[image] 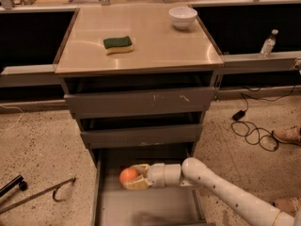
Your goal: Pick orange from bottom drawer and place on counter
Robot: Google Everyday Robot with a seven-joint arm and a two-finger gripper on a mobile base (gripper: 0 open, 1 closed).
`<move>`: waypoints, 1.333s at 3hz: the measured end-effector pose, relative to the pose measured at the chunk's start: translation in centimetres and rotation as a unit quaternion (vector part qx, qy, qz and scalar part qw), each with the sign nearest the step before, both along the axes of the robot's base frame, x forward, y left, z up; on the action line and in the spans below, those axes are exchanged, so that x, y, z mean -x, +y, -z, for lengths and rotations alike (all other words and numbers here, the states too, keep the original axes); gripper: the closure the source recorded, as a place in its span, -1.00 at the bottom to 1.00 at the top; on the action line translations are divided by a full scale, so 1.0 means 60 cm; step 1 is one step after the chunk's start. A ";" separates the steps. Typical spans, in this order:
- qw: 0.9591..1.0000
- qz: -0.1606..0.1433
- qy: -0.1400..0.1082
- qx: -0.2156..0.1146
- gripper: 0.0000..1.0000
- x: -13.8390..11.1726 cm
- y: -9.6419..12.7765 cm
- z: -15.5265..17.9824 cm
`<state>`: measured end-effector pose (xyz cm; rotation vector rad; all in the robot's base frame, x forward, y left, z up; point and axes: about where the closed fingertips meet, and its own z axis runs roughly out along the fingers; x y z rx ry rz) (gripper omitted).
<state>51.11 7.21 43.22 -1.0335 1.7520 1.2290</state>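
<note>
Low down, bottom drawer (pixel 141 207) open, orange (pixel 126 174) inside, between gripper (pixel 129 177) fingers (pixel 137 185).

Sponge (pixel 118 44) as ref pt: white bowl (pixel 183 17) right of it, further back; water bottle (pixel 267 43) far right. Black cable (pixel 251 131) lower right; metal rod (pixel 35 195) lower left; gripper (pixel 131 176) w/ orange (pixel 126 175) well below.
</note>
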 end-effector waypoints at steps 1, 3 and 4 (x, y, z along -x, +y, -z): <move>0.998 -0.008 -0.044 -0.041 1.00 -0.054 -0.029 -0.161; 0.989 -0.050 -0.117 -0.079 1.00 -0.086 -0.077 -0.423; 0.989 -0.050 -0.117 -0.079 1.00 -0.086 -0.077 -0.423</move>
